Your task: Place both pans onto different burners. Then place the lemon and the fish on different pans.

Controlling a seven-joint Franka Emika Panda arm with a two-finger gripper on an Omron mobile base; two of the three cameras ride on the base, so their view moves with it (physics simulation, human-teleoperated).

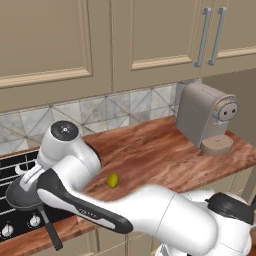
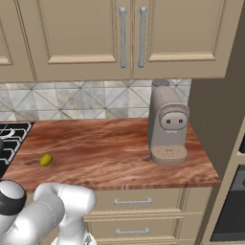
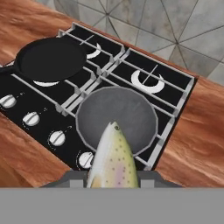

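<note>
Grey-lined pan (image 3: 117, 117) and black pan (image 3: 51, 59) sit empty; end effector (image 3: 113, 180) pinches the fish (image 3: 113, 159).

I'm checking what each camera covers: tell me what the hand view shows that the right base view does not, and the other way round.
Hand view alone: the fish held in the gripper above the grey pan, the black pan on another burner, two free burners, the knobs.
Right base view alone: the lemon lying on the counter, the coffee machine, wall cabinets, drawers.
Both: the wooden counter, the tiled backsplash and part of the hob.
</note>
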